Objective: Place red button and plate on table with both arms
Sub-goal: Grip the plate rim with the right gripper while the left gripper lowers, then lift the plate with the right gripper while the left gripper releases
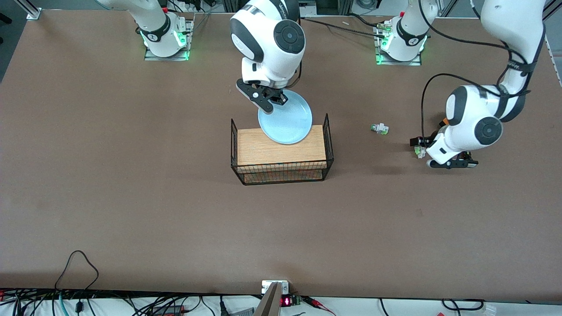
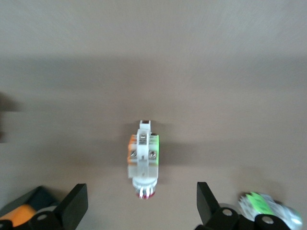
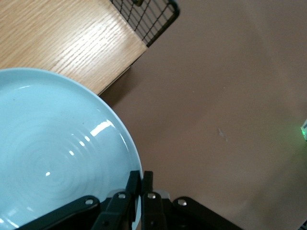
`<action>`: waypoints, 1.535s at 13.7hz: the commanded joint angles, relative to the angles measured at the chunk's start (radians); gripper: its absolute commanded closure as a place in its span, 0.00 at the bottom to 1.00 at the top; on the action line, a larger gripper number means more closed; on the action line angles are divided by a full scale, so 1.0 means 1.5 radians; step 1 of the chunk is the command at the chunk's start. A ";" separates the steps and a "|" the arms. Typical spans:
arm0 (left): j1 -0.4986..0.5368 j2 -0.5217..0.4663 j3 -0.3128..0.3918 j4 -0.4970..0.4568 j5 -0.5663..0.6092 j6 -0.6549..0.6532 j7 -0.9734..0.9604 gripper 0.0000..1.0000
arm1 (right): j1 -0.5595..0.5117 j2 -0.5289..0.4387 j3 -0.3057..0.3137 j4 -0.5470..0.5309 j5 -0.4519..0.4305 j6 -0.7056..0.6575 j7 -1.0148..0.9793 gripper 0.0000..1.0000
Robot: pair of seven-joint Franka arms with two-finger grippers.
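The light-blue plate (image 1: pixel 287 119) hangs tilted over the basket's edge farthest from the front camera. My right gripper (image 1: pixel 270 103) is shut on its rim. In the right wrist view the plate (image 3: pixel 57 153) fills one corner, with the right gripper (image 3: pixel 140 179) pinched on its edge. The red button (image 1: pixel 419 152) lies on the brown table (image 1: pixel 131 184) toward the left arm's end. My left gripper (image 1: pixel 425 148) is low beside it. In the left wrist view the red button (image 2: pixel 143 158) lies on its side, dark red cap toward the left gripper (image 2: pixel 141 206), whose fingers stand wide apart without touching it.
A wire basket (image 1: pixel 281 173) with a light wooden board (image 1: pixel 272 151) stands mid-table under the plate. A small white and green part (image 1: pixel 380 128) lies between the basket and the left gripper. A blurred green and white thing (image 2: pixel 266 208) shows beside one left finger.
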 commanded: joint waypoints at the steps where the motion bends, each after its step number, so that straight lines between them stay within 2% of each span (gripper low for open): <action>1: -0.005 -0.082 -0.001 0.065 -0.020 -0.104 0.011 0.00 | -0.003 -0.028 -0.001 -0.004 0.019 -0.041 -0.002 1.00; 3: -0.005 -0.098 -0.001 0.149 -0.020 -0.163 0.008 0.00 | 0.001 -0.042 -0.001 -0.003 0.022 -0.077 -0.002 1.00; 7: -0.016 -0.080 -0.006 0.355 -0.019 -0.354 0.006 0.00 | 0.003 -0.083 0.000 -0.004 0.022 -0.137 -0.015 1.00; 9: -0.015 -0.061 -0.007 0.422 -0.016 -0.419 0.006 0.00 | 0.003 -0.107 0.000 -0.003 0.023 -0.170 -0.037 1.00; 12: -0.014 -0.061 -0.008 0.430 -0.017 -0.426 0.000 0.00 | -0.004 -0.147 -0.003 -0.004 0.030 -0.232 -0.094 1.00; 16: -0.010 -0.064 -0.009 0.423 -0.019 -0.423 -0.001 0.00 | -0.042 -0.215 -0.011 -0.008 0.016 -0.369 -0.249 1.00; 19: -0.012 -0.068 -0.013 0.430 -0.015 -0.396 -0.028 0.00 | -0.116 -0.242 -0.014 -0.008 -0.005 -0.394 -0.388 1.00; 21: -0.003 -0.108 -0.008 0.429 -0.013 -0.362 -0.038 0.00 | -0.188 -0.244 -0.020 -0.007 -0.011 -0.393 -0.508 0.99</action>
